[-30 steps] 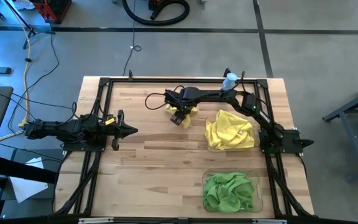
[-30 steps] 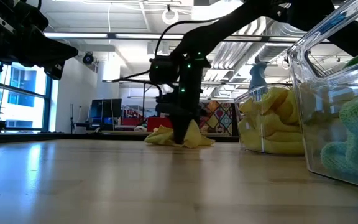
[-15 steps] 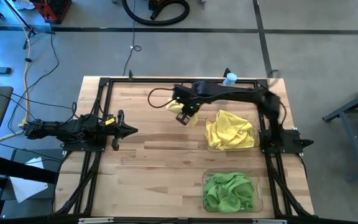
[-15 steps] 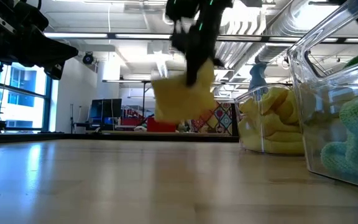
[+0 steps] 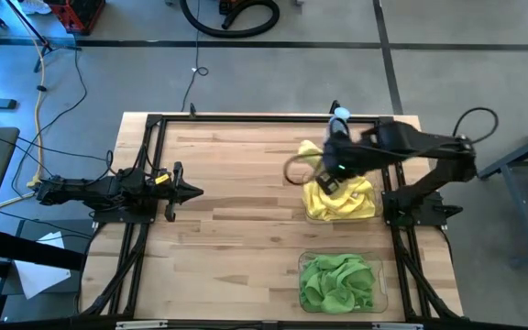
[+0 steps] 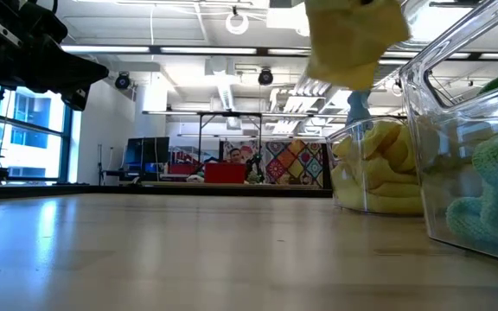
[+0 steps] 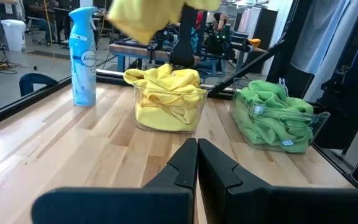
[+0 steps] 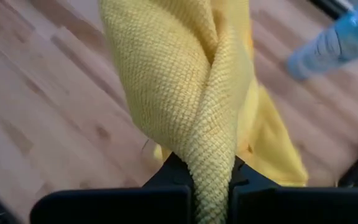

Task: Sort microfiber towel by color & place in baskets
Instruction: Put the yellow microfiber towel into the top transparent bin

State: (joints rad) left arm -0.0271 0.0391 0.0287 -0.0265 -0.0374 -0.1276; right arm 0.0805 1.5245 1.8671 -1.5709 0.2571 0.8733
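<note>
My right gripper (image 5: 326,176) is high above the table's far right part, shut on a yellow microfiber towel (image 8: 191,81). In the low view the towel (image 6: 353,39) hangs at the top, above the near wall of the clear basket of yellow towels (image 6: 379,173). From above, a bit of it (image 5: 310,149) shows beside the gripper, at the far left corner of that basket (image 5: 363,216). A second clear basket (image 5: 381,298) at the near right holds green towels (image 5: 337,282). My left gripper (image 5: 191,192) waits shut at the table's left, level. My right gripper pinches a bunched, twisted fold of the yellow towel (image 8: 211,171) between its two fingers, several layers thick. The fingers point steeply down from above. The towel hangs slack below them, lifted clear of the table and of the basket.
A light-blue spray bottle with a blue cap (image 5: 340,116) stands at the table's far edge, just beyond the yellow basket. A black metal frame (image 5: 154,124) runs around the tabletop. Bare wood lies in the middle and near left (image 5: 236,266).
My right gripper has lifted the yellow towel off the table's far middle, where the towel lay bunched. It has risen high and swung toward the table's right, rolling as it went. The towel now hangs clear beside the basket of yellow towels.
</note>
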